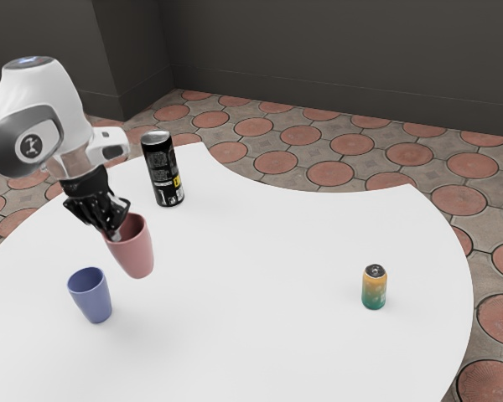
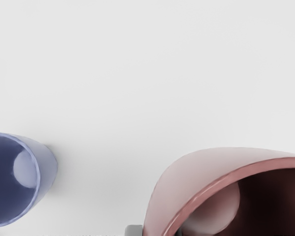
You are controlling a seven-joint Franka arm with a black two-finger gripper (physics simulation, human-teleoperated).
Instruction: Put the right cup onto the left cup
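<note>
Pink cup [image 2: 187, 177]: we pinch its wall with the tool [image 1: 114, 234], likely leaving its base free to nest in the blue cup [image 1: 93, 300].

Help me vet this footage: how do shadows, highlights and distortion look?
Exterior view: soft, even light; a pale glint atop the white robot arm. Wrist view: faint shadow beside the blue tapered cup; the pink tapered cup looms large, its rim seemingly stretched by nearness.
</note>
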